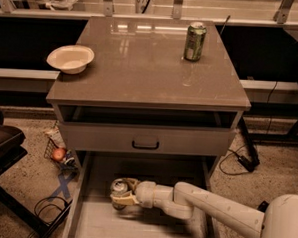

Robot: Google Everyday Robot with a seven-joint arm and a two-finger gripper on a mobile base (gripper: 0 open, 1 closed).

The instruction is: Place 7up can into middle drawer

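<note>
The 7up can (119, 186), silvery-white with a silver top, stands upright inside the pulled-out middle drawer (86, 223), towards its left side. My gripper (123, 196) reaches in from the right on a white arm and is opening around the can's body. Whether the can rests on the drawer floor or hangs just above it, I cannot tell. The can's lower part is hidden by the gripper.
A darker green can (194, 41) stands on the cabinet top (142, 65) at the back right, and a white bowl (70, 58) at the left. Above the open drawer is a grey drawer front with a dark handle (145, 144). Cables and clutter (59, 155) lie on the floor at the left.
</note>
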